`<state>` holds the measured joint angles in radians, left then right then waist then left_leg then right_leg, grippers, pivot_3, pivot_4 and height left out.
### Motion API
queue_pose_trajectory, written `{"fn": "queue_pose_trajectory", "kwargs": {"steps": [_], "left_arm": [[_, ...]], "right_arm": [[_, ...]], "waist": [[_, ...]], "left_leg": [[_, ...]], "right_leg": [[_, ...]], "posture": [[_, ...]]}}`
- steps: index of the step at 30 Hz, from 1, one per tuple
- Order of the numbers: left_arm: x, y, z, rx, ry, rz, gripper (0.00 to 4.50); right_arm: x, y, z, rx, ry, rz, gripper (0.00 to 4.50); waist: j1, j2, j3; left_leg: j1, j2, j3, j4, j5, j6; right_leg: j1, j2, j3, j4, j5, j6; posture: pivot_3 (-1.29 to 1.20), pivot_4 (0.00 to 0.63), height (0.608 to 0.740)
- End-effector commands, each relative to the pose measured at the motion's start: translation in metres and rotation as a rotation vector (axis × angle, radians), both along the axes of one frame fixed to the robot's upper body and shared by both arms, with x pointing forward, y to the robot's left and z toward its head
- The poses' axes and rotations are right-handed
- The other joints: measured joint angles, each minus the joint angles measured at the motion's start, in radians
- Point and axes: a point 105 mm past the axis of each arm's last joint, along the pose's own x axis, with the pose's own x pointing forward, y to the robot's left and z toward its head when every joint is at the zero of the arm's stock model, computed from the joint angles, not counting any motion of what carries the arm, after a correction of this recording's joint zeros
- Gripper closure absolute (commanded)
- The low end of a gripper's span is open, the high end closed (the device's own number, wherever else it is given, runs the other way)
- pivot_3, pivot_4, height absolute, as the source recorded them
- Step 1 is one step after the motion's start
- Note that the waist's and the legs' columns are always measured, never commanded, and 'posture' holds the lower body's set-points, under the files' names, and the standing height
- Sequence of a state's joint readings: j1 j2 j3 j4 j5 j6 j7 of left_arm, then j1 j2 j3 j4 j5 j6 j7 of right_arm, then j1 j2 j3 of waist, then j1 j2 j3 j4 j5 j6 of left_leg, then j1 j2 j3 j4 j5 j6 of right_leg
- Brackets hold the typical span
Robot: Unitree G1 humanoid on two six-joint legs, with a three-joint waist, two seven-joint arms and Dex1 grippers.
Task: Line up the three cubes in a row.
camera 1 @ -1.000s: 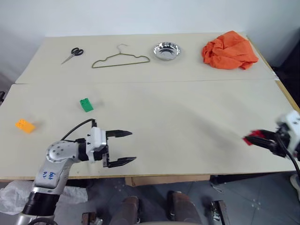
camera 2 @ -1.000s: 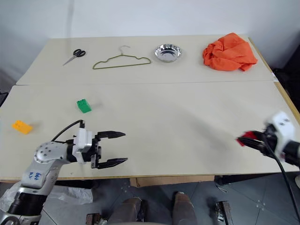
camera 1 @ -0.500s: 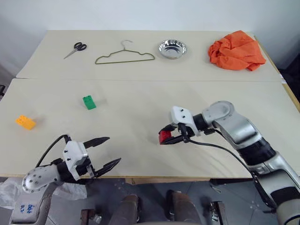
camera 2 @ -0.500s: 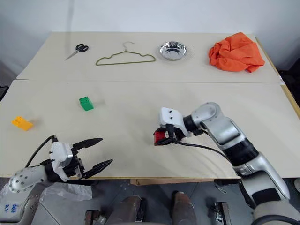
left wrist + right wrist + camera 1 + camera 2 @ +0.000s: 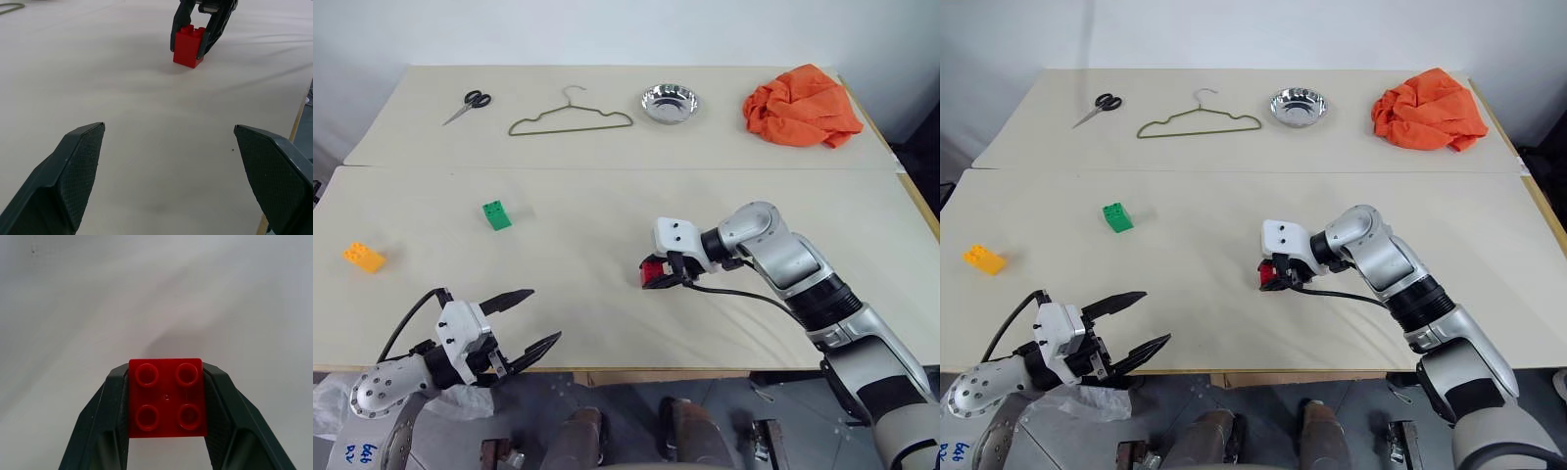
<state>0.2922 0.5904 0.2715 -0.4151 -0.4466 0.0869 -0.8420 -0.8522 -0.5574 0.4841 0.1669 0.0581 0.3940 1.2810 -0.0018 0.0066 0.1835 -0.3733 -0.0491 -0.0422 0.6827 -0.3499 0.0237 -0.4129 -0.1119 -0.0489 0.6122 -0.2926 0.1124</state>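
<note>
Red cube (image 5: 1270, 276), four round studs on top. Green cube (image 5: 1117, 217). Orange-yellow cube (image 5: 975, 258). Tabletop (image 5: 1234, 323) pale beige, plain. Orange cloth (image 5: 1428, 109). Silver bowl (image 5: 1295, 105). Olive-green hanger (image 5: 1199, 123). Scissors (image 5: 1098, 108), black handles. Claw fingers (image 5: 110, 423) black.

Take the steel bowl (image 5: 670, 103) as your landmark on the counter (image 5: 607, 147). The wire hanger (image 5: 570, 116) and scissors (image 5: 465, 106) lie to its left. The orange cloth (image 5: 801, 106) lies to its right.
</note>
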Motion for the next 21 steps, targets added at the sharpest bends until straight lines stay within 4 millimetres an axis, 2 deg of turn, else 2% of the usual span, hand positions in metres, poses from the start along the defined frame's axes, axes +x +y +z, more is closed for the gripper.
{"fn": "queue_pose_trajectory", "kwargs": {"steps": [1,3,5,9,12,17,19,21], "left_arm": [[0.000,0.001,0.005,0.001,-0.017,-0.008,0.00],[0.000,0.002,0.005,0.001,-0.018,-0.008,0.00],[-0.001,0.003,0.006,0.003,-0.015,-0.005,0.00],[-0.003,0.007,0.003,0.006,-0.002,0.011,0.00],[-0.003,0.015,0.003,-0.002,-0.009,0.061,0.00],[-0.009,0.044,0.007,-0.053,-0.038,0.226,0.00],[-0.013,0.066,0.008,-0.090,-0.073,0.370,0.00],[-0.022,0.091,0.007,-0.122,-0.101,0.515,0.00]], "right_arm": [[-0.001,-0.004,-0.002,-0.008,0.000,-0.028,2.99],[-0.003,-0.002,-0.001,0.009,0.011,-0.034,2.99],[-0.006,-0.002,0.001,0.024,0.019,-0.026,2.23],[-0.006,-0.004,0.005,0.033,0.005,-0.028,1.02],[-0.005,-0.005,0.019,0.093,-0.021,-0.040,0.03],[-0.009,-0.012,0.053,0.282,-0.079,-0.003,0.03],[-0.020,-0.021,0.064,0.426,-0.068,0.063,0.03],[-0.022,-0.035,0.065,0.529,-0.048,0.038,0.03]], "waist": [[0.000,0.000,0.000],[0.001,0.000,0.000],[0.001,0.000,0.000],[-0.001,0.000,0.000],[-0.001,0.000,0.000],[0.000,0.000,0.000],[0.001,0.000,0.000],[0.003,0.000,0.000]], "left_leg": [[0.000,0.000,0.000,0.000,0.000,0.000],[0.000,0.000,0.000,0.000,0.000,0.000],[0.000,0.000,0.000,0.000,0.000,0.000],[0.000,0.000,0.000,0.000,0.000,0.000],[0.000,0.000,0.000,0.000,0.000,0.000],[0.000,0.001,0.000,-0.001,0.000,0.000],[0.000,0.001,0.000,-0.001,0.000,0.000],[0.001,0.001,-0.001,-0.001,-0.001,0.001]], "right_leg": [[0.000,0.000,0.000,0.000,0.000,0.000],[0.000,0.000,0.000,0.000,0.000,0.000],[0.000,0.000,0.000,0.000,0.000,0.000],[0.000,0.000,0.000,0.000,0.000,0.000],[0.000,0.000,0.000,0.000,0.000,0.000],[0.000,0.000,0.000,-0.001,0.000,0.000],[0.001,0.000,0.000,-0.001,0.000,0.000],[0.002,0.000,-0.001,-0.002,0.000,0.000]], "posture": [[0.00,0.150,0.740],[0.00,0.150,0.740],[0.00,0.150,0.740],[0.00,0.150,0.740],[0.00,0.150,0.740],[0.00,0.150,0.740],[0.00,0.150,0.740],[0.00,0.150,0.740]]}}
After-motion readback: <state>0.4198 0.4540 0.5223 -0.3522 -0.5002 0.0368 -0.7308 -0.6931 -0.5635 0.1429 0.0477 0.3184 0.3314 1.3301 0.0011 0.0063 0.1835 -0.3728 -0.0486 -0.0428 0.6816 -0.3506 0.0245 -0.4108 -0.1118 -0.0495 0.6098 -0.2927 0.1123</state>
